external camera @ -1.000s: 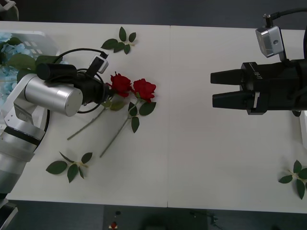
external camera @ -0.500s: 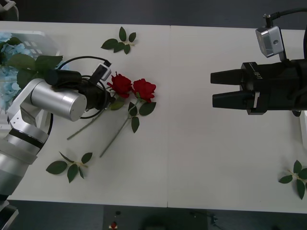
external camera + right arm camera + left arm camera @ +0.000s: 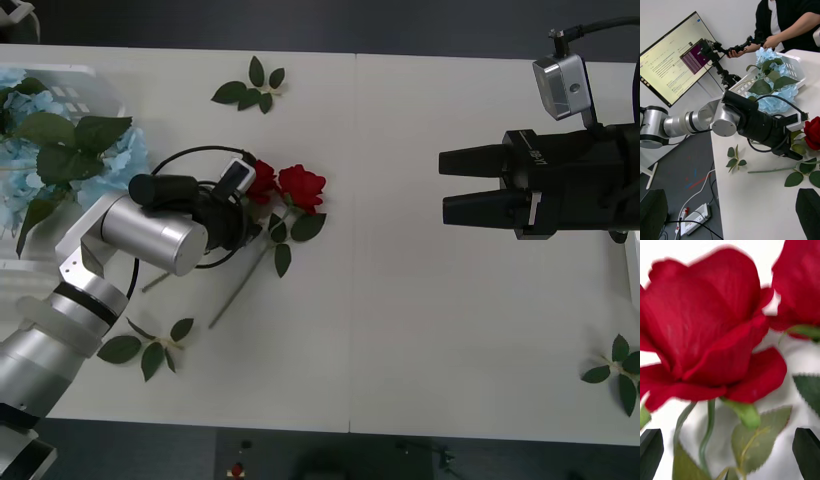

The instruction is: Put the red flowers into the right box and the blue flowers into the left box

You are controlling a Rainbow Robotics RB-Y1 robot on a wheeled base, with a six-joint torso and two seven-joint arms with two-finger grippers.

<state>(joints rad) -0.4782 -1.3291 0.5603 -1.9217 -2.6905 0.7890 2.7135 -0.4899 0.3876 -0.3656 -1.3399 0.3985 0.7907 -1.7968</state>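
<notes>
A: White table [image 3: 430,330] spans everything before us, and we take it as our landmark. At its far left corner sits the left box [image 3: 95,85], the slotted basket, with the blue flowers [image 3: 60,165] heaped in it. Only an edge of the right box [image 3: 633,270] shows, at the table's right side.

B: And the red flowers [image 3: 300,186]? We see two roses left of the table's middle seam, blooms side by side, stems running back toward the table's near-left edge.

A: Our left gripper [image 3: 730,453] lies low over the table, right at the nearer bloom. Its black fingers [image 3: 650,452] stand apart, one on each side of the stem just under the head, gripping nothing yet.

B: So the stem's long axis runs between the fingers; we judge a closing there would catch it. The left arm is far nearer.

A: Our right gripper [image 3: 446,186] hovers over the table's right half, pointing toward the roses, fingers wide open, holding nothing. Loose leaf sprigs [image 3: 250,88] lie scattered.
</notes>
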